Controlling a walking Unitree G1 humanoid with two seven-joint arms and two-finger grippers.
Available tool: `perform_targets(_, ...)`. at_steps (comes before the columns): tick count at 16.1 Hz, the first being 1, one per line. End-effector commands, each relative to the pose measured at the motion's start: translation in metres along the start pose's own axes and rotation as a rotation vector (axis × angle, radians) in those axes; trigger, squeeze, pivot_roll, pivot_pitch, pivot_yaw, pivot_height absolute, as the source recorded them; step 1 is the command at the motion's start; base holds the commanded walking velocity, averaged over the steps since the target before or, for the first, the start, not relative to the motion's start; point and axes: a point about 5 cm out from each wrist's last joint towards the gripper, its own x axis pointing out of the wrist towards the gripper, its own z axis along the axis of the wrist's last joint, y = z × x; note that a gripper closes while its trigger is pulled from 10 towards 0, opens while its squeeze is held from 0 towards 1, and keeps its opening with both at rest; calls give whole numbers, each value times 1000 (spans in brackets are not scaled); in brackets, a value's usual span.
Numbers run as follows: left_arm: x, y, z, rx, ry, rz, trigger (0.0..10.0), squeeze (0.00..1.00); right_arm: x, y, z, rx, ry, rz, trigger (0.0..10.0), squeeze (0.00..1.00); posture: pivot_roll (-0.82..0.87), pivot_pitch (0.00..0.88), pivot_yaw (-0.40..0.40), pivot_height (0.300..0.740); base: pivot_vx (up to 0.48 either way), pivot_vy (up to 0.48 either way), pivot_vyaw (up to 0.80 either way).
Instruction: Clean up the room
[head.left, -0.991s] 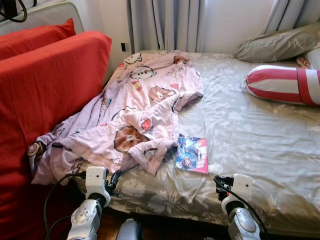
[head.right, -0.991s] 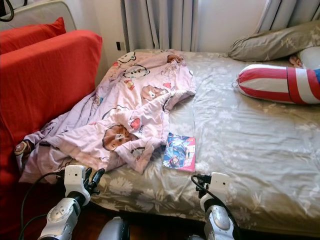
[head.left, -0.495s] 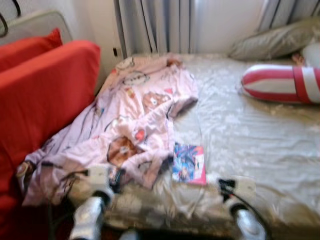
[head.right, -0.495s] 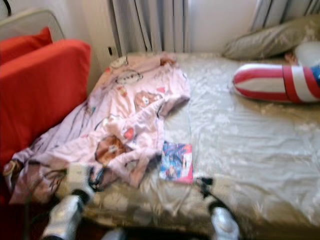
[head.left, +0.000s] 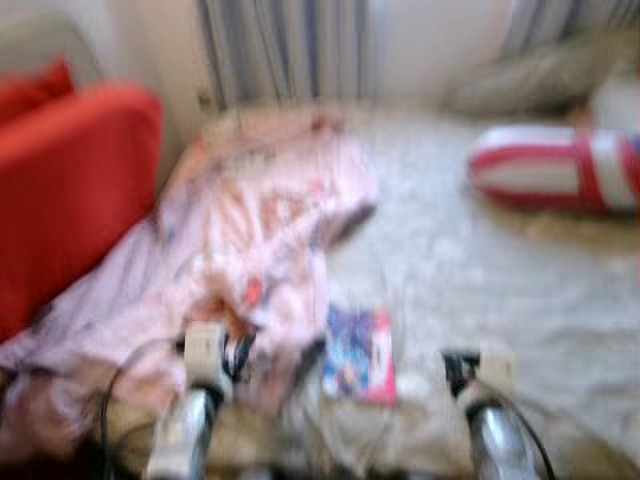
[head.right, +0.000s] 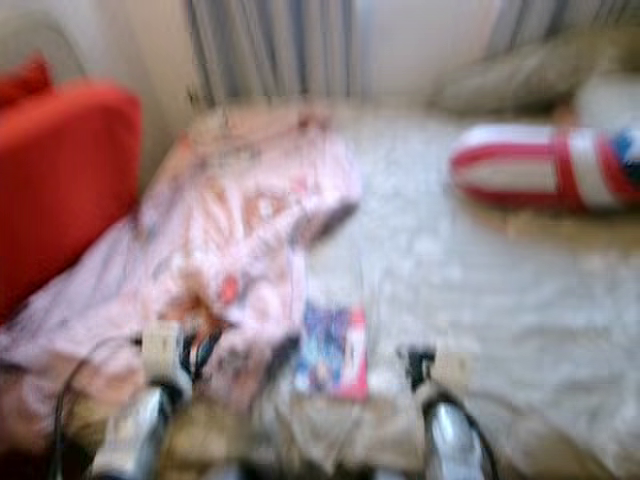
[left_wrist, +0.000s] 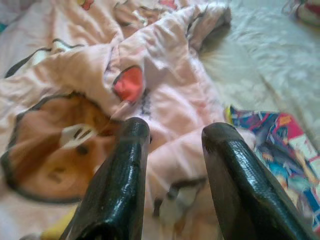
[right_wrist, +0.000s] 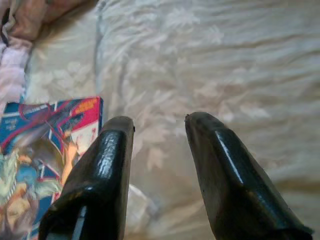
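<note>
A crumpled pink blanket (head.left: 250, 230) with cartoon bear prints lies over the left side of the bed (head.left: 480, 270). A colourful book (head.left: 358, 355) with a pink edge rests on the sheet beside it. My left gripper (left_wrist: 172, 132) is open and hovers well above the blanket's front folds, with the book (left_wrist: 280, 150) off to one side. My right gripper (right_wrist: 157, 122) is open above the bare sheet, the book (right_wrist: 45, 150) close beside one finger. Both head views are blurred.
A red sofa (head.left: 70, 190) stands against the bed's left side. A red-and-white striped bolster (head.left: 555, 165) and a grey pillow (head.left: 540, 80) lie at the bed's far right. Curtains (head.left: 280, 50) hang behind the bed.
The whole picture has shifted and blurred, so the camera has moved closer and rightward. Both arms now reach over the bed's front edge, nearer the blanket and the book.
</note>
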Motion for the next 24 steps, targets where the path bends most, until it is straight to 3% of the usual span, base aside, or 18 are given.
perform_targets(1, -5, 9, -2, 0, 6, 24, 10000, 0, 1, 10, -5, 14, 37, 28, 10000, 0, 24, 39, 19, 640, 0, 0, 0)
perform_targets(6, -2, 2, 8, -14, -37, -2, 10000, 0, 15, 23, 8, 52, 71, 64, 10000, 0, 56, 53, 27, 640, 0, 0, 0)
perform_targets(7, -1, 1, 9, -13, -42, -6, 10000, 0, 17, 25, 10, 71, 79, 69, 10000, 271, 65, 58, 30, 640, 0, 0, 0)
perform_targets(9, -3, -1, 13, -13, -60, -15, 10000, 0, 20, 28, 13, 111, 99, 55, 10000, 1000, 96, 76, 41, 640, 0, 0, 0)
perform_targets(15, -9, -1, 29, 3, -110, -32, 10000, 0, 20, 29, 10, 137, 131, 31, 10000, 1000, 115, 165, 66, 640, 0, 0, 0)
perform_targets(17, -10, -5, 36, 6, -123, -40, 10000, 0, 19, 22, 8, 82, 134, 2, 10000, 463, 125, 204, 73, 640, 0, 0, 0)
perform_targets(18, -16, -5, 38, 7, -127, -44, 10000, 0, 18, 16, 7, 116, 134, -35, 10000, 0, 143, 236, 82, 640, 0, 0, 0)
perform_targets(20, -28, -2, 38, 19, -108, -46, 10000, 0, 16, 12, 5, 134, 141, -57, 10000, 0, 166, 266, 85, 640, 0, 0, 0)
perform_targets(24, -53, 7, 40, 37, -84, -14, 10000, 0, 17, 20, 3, 163, 150, -46, 10000, 0, 200, 326, 91, 640, 0, 0, 0)
